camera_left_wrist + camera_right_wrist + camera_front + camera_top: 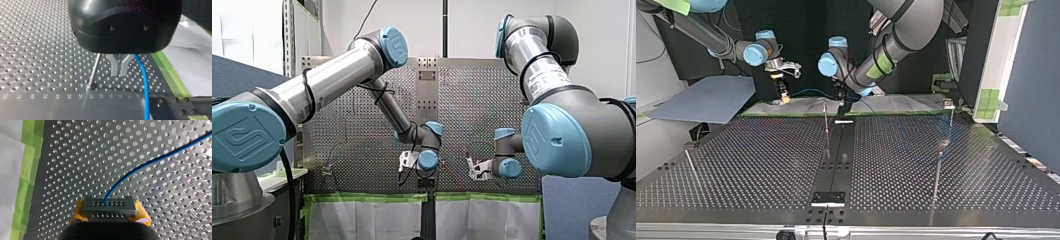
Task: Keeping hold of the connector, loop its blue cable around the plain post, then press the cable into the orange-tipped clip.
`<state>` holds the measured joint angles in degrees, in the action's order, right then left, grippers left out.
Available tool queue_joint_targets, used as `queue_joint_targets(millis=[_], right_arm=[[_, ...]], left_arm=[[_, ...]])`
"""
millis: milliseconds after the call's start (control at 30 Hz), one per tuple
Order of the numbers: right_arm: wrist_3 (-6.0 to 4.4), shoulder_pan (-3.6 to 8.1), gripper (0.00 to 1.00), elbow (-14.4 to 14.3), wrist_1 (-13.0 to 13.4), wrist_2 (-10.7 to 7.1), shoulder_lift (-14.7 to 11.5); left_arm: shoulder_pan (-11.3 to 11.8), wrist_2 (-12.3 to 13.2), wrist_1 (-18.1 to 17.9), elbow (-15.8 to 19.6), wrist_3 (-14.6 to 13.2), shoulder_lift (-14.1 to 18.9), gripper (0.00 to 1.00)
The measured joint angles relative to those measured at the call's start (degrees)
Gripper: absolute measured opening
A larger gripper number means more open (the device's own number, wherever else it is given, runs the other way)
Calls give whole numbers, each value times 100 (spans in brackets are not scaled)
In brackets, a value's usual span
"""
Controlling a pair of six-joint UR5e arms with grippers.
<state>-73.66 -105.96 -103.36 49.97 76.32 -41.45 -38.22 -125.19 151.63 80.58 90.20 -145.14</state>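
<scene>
Yellow pads (78,211) of my right gripper (110,213) clamp the connector (109,203); my left gripper (119,68) is empty.

Our silver perforated metal table (362,145) is edged, in the front view, with green tape (367,197) bordering white sheets (362,220). Beyond it we see a plain white wall (472,25) and, at the left, a blue-grey partition panel (232,75). The top view gives us a black backdrop (801,20) and a flat grey board (706,100) at its left.
</scene>
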Motion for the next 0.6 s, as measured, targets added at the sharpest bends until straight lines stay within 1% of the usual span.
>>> queue_joint_targets(millis=[67,200,233,300,333,433,467,500,533,600], right_arm=[[3,0,0,1,-3,-1,0],[7,-4,0,-3,-11,-2,0],[7,-5,0,-3,-11,-2,0],[8,-8,0,-3,-12,2,0],[7,-10,0,-4,-12,3,0],[7,-10,0,-5,-26,10,0],[7,-9,0,-5,-31,12,0],[8,-10,0,-5,-38,13,0],[10,-11,0,-5,-41,14,0],[13,-14,0,-5,-51,15,0]], left_arm=[[8,5,4,0,20,-1,15],[13,-3,59,1,75,-1,15],[13,-7,77,1,83,-1,12],[17,-15,116,1,98,0,12],[17,-18,129,1,105,0,9],[20,-16,145,0,129,0,9],[22,-14,147,0,134,0,5],[26,-10,150,0,140,0,5],[28,-7,152,0,144,0,1],[34,-5,155,0,150,0,1]])
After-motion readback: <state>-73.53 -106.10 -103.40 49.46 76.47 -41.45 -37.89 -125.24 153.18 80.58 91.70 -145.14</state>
